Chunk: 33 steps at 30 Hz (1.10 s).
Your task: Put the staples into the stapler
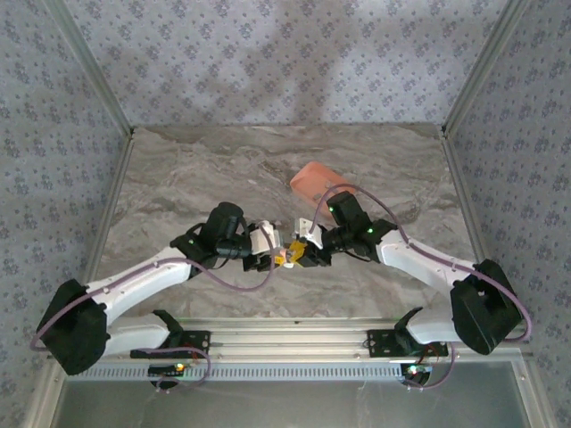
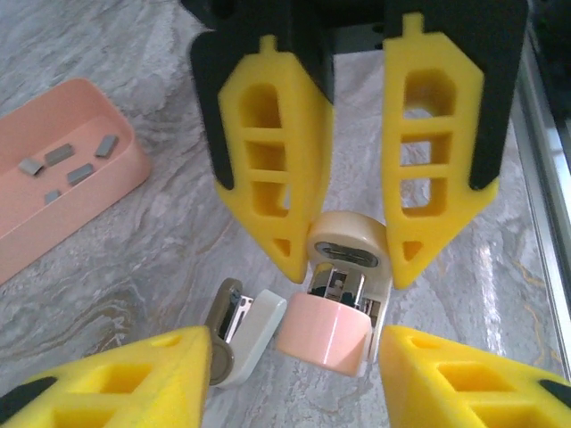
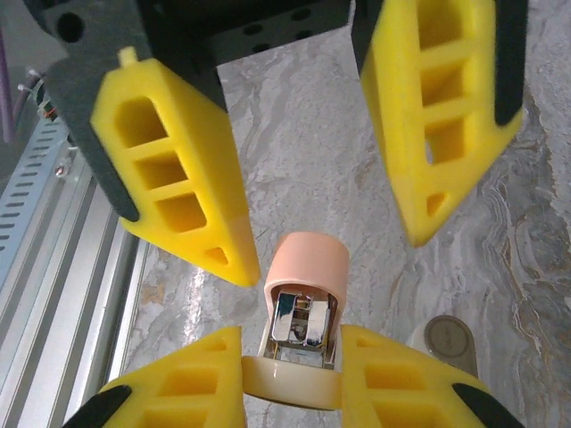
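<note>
The mini stapler (image 2: 326,330) is pink and cream, with its metal channel showing at the open side. It is held up between both grippers over the table. My right gripper (image 3: 291,343) is shut on the stapler's cream end (image 3: 290,383), and its fingers (image 2: 277,178) reach in from the top of the left wrist view. My left gripper (image 2: 294,341) is open, its fingers either side of the pink end without touching it. Several grey staples (image 2: 67,160) lie in the salmon tray (image 2: 53,223). In the top view the grippers meet at the stapler (image 1: 287,257).
A small white piece with a brown-grey end and metal inside (image 2: 243,328) lies on the marble table beside the stapler, also seen as a round brown-grey end (image 3: 451,339). The tray (image 1: 312,181) sits just behind the right arm. A metal rail (image 3: 53,267) runs along the near table edge.
</note>
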Motion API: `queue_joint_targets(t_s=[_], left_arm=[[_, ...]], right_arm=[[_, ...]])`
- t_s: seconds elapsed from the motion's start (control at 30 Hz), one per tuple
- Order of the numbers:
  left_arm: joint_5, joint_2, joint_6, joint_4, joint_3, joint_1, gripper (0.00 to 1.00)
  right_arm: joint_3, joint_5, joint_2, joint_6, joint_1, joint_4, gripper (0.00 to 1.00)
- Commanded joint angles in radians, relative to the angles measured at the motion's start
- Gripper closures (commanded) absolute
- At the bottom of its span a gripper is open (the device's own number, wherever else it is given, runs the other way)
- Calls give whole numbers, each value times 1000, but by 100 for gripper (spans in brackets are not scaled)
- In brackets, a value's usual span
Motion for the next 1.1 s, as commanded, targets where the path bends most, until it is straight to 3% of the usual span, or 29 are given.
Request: queue_joint_targets(t_s=[0.0,0.13,0.4,0.53,0.87,0.93,1.07], left_arm=[[76,20,57,-44,44,-7,49],[101,38,64,-49,55,-6,50],[138,62,103,-125,87,-7,74],[139,48,114,-159,89,3,81],[177,-49,126,-258,96,90,81],[181,-57,126,-274,105,96,81],[181,-60,144,-323,135,101,81]], right_arm=[[32,-46,-10,-59,9,-18,90],[33,-48,-10,-61,9,-9,91],[28,-32,-17,-62,1,-15,91],[7,-35,-37,-61,-20,-11,91],[-139,-26,-102,16,-124,87,87],[-154,7,-101,37,-125,105,84],[-177,63,-100,68,-115,130,69]])
